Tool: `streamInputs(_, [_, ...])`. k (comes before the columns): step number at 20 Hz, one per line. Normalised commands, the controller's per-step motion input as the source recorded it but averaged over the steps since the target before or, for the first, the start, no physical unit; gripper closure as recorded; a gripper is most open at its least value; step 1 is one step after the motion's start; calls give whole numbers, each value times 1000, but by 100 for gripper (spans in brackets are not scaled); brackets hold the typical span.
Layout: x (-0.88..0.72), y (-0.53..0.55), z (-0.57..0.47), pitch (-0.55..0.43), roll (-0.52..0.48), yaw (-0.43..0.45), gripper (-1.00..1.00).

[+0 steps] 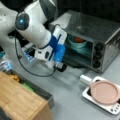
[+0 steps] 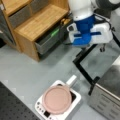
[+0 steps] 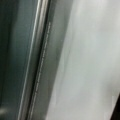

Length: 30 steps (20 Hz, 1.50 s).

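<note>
Scanning a front view from its left, I log one wooden shelf unit point(image 1: 20, 97), then the gripper point(image 1: 58, 65) low at the closed door point(image 1: 75, 61) of one toaster oven point(image 1: 87, 41); I cannot tell whether its fingers are apart. One teal bowl point(image 1: 77, 42) sits inside the oven. Rightmost: one pink pan point(image 1: 103, 92) on one white cooktop point(image 1: 113, 108).

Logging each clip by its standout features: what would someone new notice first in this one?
The white and blue gripper hangs at the closed door of a steel toaster oven; a teal bowl sits inside. Toward a front view's bottom right, a pink pan rests on a white hotplate. A wooden shelf unit fills a front view's top left.
</note>
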Motion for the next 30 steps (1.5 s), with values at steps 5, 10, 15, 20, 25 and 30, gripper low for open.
streamInputs(5, [-146, -94, 14, -74, -53, 79, -100])
streamInputs(10, [-139, -143, 122, -24, -160, 83, -100])
streamInputs(15, [-102, -128, 152, 54, -207, 49, -100])
streamInputs(20, [-28, -40, 62, 74, -62, 40, -100])
streamInputs(25, [41, 101, -86, 48, 168, 63, -100])
streamInputs(30, [96, 237, -209, -11, 276, 57, -100])
